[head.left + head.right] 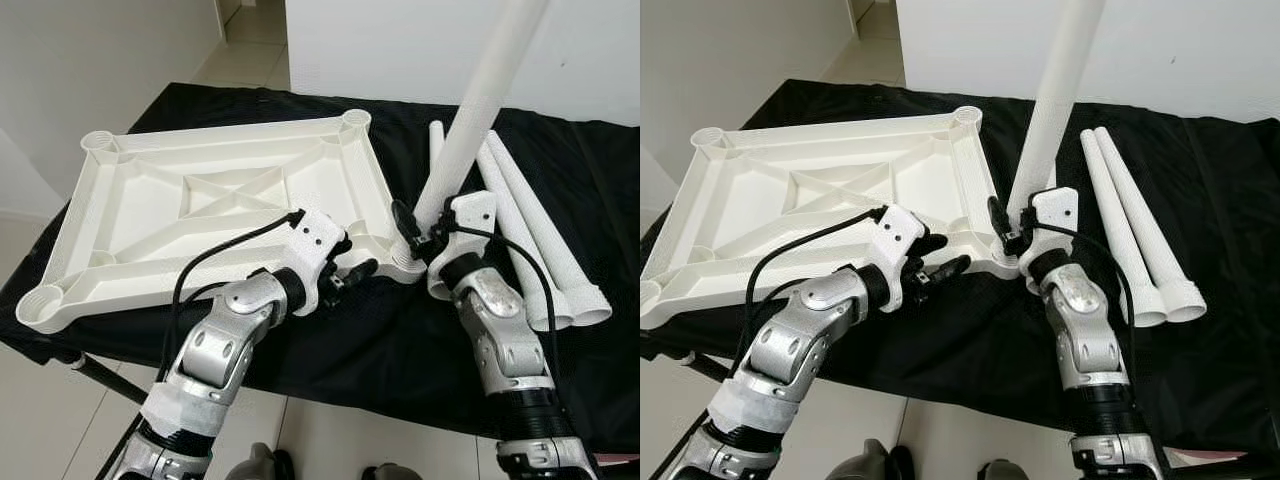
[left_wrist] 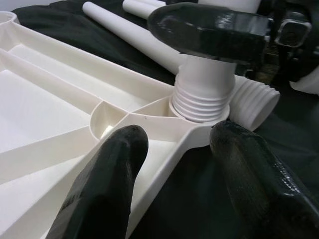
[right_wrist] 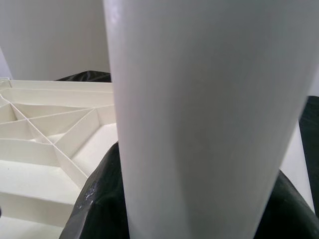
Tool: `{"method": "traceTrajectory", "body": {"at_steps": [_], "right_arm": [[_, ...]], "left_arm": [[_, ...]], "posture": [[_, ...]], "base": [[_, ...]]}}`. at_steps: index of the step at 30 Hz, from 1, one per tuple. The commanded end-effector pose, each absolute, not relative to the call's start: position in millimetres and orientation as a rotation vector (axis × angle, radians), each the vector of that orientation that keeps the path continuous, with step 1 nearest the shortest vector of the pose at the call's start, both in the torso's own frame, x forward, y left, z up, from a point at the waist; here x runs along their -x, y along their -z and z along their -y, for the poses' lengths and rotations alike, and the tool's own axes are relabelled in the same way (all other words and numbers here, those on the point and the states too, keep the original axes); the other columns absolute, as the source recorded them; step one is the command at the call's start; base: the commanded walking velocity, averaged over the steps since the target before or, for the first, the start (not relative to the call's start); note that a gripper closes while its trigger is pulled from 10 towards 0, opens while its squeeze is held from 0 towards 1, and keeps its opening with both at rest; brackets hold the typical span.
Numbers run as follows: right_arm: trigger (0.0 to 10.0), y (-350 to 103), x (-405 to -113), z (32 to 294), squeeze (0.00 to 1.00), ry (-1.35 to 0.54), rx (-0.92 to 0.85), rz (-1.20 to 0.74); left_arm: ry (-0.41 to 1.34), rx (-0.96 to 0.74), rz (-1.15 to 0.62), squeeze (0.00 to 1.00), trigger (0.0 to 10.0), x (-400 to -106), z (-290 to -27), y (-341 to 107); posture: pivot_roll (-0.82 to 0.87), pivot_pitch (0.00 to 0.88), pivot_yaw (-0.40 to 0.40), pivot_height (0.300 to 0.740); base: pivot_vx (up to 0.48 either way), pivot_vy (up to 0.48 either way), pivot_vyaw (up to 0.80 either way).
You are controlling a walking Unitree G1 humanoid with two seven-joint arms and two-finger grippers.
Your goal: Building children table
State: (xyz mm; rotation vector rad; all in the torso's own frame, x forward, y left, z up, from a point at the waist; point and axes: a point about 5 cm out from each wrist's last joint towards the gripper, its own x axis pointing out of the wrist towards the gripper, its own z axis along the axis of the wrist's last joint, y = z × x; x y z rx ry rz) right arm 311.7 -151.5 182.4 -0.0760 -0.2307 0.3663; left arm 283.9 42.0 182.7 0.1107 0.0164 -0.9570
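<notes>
The white table top lies upside down on a black cloth, ribs facing up. A white leg stands upright in its near right corner socket, threaded end partly in. My right gripper is shut on this leg just above the socket, and the leg looms large in the right wrist view. My left gripper is open at the top's front rim beside that corner, its fingers spread either side of the rim. Loose legs lie to the right.
The black-covered table ends just in front of my arms, with tiled floor below. White walls stand to the left and behind. Open sockets sit at the far corner and the left corners.
</notes>
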Motion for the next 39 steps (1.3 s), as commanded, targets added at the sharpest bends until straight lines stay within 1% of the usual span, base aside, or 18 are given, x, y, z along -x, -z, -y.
{"method": "traceTrajectory", "body": {"at_steps": [1,6,9,10,15,19,20,21,26,30,35,39], "right_arm": [[10.0,-152,-308,146,0.0,-0.385,0.057,0.094],[10.0,-154,-311,145,0.0,-0.287,0.022,0.098],[10.0,-155,-311,145,0.0,-0.279,0.023,0.1],[10.0,-156,-313,144,0.0,-0.241,0.012,0.106],[10.0,-161,-316,125,0.0,-0.14,0.025,0.148],[10.0,-162,-316,120,0.0,-0.115,0.036,0.167],[10.0,-165,-312,109,0.0,-0.08,0.018,0.213],[10.0,-165,-312,107,0.0,-0.067,0.012,0.223],[10.0,-165,-310,107,0.0,-0.02,-0.003,0.232],[10.0,-166,-310,110,0.0,0.065,-0.032,0.249],[10.0,-165,-313,114,0.0,0.107,-0.042,0.238],[10.0,-161,-318,110,0.0,0.093,-0.034,0.201]], "left_arm": [[0.946,-0.111,-0.017,0.0,10.0,-282,-42,-183],[0.943,-0.109,-0.018,0.0,10.0,-283,-43,-184],[0.943,-0.109,-0.018,0.0,10.0,-283,-43,-184],[0.944,-0.108,-0.018,0.0,10.0,-283,-43,-184],[0.94,-0.105,-0.015,0.0,10.0,-284,-42,-184],[0.938,-0.106,-0.014,0.0,10.0,-284,-42,-184],[0.935,-0.104,-0.012,0.0,10.0,-284,-42,-185],[0.934,-0.104,-0.012,0.0,10.0,-285,-42,-185],[0.932,-0.104,-0.011,0.0,10.0,-284,-43,-186],[0.928,-0.103,-0.01,0.0,10.0,-285,-43,-186],[0.931,-0.099,-0.01,0.0,10.0,-285,-43,-186],[0.931,-0.099,-0.009,0.0,10.0,-285,-42,-186]], "posture": [[-0.1,0.121,0.071,0.74],[-0.1,0.129,0.076,0.74],[-0.1,0.129,0.076,0.74],[-0.1,0.129,0.076,0.74],[-0.1,0.124,0.073,0.74],[-0.1,0.124,0.073,0.74],[-0.09,0.123,0.07,0.74],[-0.09,0.123,0.07,0.74],[-0.09,0.123,0.07,0.74],[-0.09,0.12,0.069,0.74],[-0.09,0.119,0.071,0.74],[-0.09,0.119,0.071,0.74]], "base": [[0.0,0.0,0.0],[0.0,0.0,0.0],[0.0,0.0,0.0],[0.0,0.0,0.0],[0.0,0.0,0.0],[0.0,0.0,0.0],[0.0,0.0,0.0],[0.0,0.0,0.0],[0.0,0.0,0.0],[0.0,0.0,0.0],[0.0,0.0,0.0],[0.0,0.0,0.0]]}}
